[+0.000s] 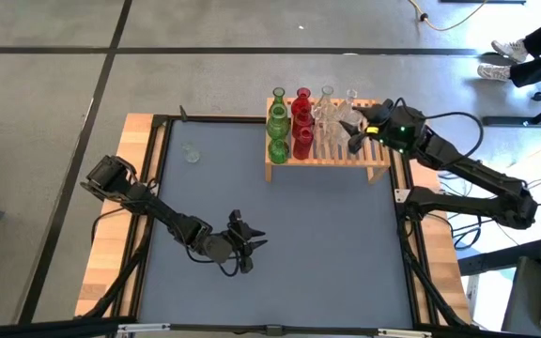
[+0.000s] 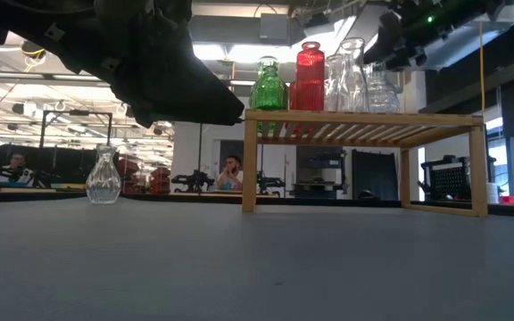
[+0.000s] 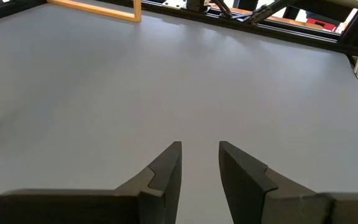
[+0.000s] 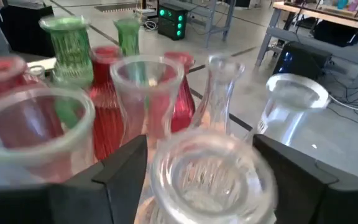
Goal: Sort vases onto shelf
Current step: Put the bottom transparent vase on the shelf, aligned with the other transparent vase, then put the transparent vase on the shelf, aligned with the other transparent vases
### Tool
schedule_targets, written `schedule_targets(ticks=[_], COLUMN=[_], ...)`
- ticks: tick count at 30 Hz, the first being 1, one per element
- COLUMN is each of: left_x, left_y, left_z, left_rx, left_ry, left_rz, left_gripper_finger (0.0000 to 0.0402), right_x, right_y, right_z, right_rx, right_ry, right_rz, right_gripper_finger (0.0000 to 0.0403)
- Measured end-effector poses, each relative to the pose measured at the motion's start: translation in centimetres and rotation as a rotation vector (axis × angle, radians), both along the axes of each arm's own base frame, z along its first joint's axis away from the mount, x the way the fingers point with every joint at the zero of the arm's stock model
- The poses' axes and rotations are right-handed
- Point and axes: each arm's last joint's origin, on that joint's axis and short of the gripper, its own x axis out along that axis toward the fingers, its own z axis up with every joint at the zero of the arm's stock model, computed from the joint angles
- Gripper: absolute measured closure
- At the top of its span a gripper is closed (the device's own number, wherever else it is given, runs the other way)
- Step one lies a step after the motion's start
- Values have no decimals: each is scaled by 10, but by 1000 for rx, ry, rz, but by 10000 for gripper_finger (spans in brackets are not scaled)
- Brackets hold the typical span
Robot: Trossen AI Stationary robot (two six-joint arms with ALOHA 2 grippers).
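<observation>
One clear vase (image 1: 191, 153) stands alone on the bench (image 1: 327, 244) near the left far corner, well apart from the shelf (image 1: 327, 167); nothing shows inside it, and it is the one piece not yet sorted. Nearer the front, the left pincer (image 1: 248, 246) hangs low over bare bench with its fingers (image 3: 166, 171) only slightly apart and nothing between them.

On the shelf, going left to right, stand the green vases (image 1: 277, 127), then the red vases (image 1: 301, 122), then the clear vases (image 1: 327, 117), all upright, close together and seemingly empty. At the right end the right pincer (image 1: 357, 131) hovers over the clear group with its jaws spread wide to either side of a clear vase's mouth (image 4: 207, 168), not visibly pressing on it; I judge that vase set down and let go.

The risk lies in leaving. The glass stands crowded, so a sideways or tilted withdrawal could let a finger (image 4: 120, 171) clip a rim and topple a neighbour, perhaps several, or push one off the shelf's right edge. A straight lift seems safest.
</observation>
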Motion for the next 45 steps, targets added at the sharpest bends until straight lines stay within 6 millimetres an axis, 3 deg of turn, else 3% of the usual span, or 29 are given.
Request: schedule_targets(ticks=[13, 18, 23, 28, 35, 45], left_x=[0, 0, 5, 10, 12, 4], left_y=[0, 1, 11, 23, 25, 23], left_z=[0, 0, 0, 0, -2, 21], left_rx=[-1, 1, 13, 10, -68, -96], left_ry=[0, -1, 1, 15, 59, 39], left_rz=[0, 7, 40, 35, -89, -146], left_gripper_finger=[302, 302, 301, 284, 232, 229], right_x=[-18, -25, -21, -12, -11, -13], right_y=[12, 33, 63, 94, 129, 164], right_z=[54, 70, 68, 50, 41, 38], right_rx=[33, 79, 133, 166, 125, 124], right_ry=[50, 23, -1, 52, 109, 107], right_rz=[2, 160, 378, 504, 516, 600], right_gripper_finger=[127, 127, 127, 127, 127, 127])
